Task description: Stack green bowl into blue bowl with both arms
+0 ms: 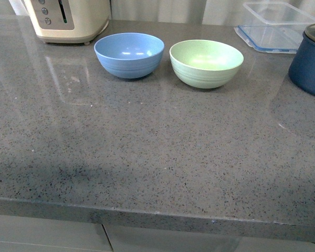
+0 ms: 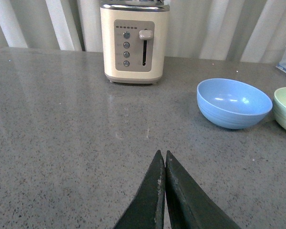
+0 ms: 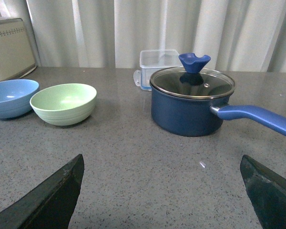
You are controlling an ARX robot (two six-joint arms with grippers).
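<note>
Bowls stand upright, rims up, toward the back of the grey table (image 1: 147, 168), which suits dropping one straight into the other. The blue bowl (image 1: 129, 54) is on the robot's left and the green bowl (image 1: 206, 63) is just beside it on the right, with a narrow gap between them in the front view. Both are empty.

Neither arm shows in the front view. The left claw (image 2: 163, 160) has its fingers pressed together on nothing and points across bare table, with the blue bowl ahead and off to one side. The right claw (image 3: 161, 162) is spread wide and empty, facing the green bowl and the navy lidded saucepan (image 3: 190, 107). It looks the readier of the two to take the green bowl's rim.

A cream toaster (image 1: 68, 20) stands close behind the blue bowl, and a clear plastic container (image 1: 275, 26) lies behind the green one. The saucepan is near the table's right side, its handle pointing away from the bowls. Open room lies mostly in front, a broad bare stretch reaching the table's front edge, so approach from there or from above seems safest.
</note>
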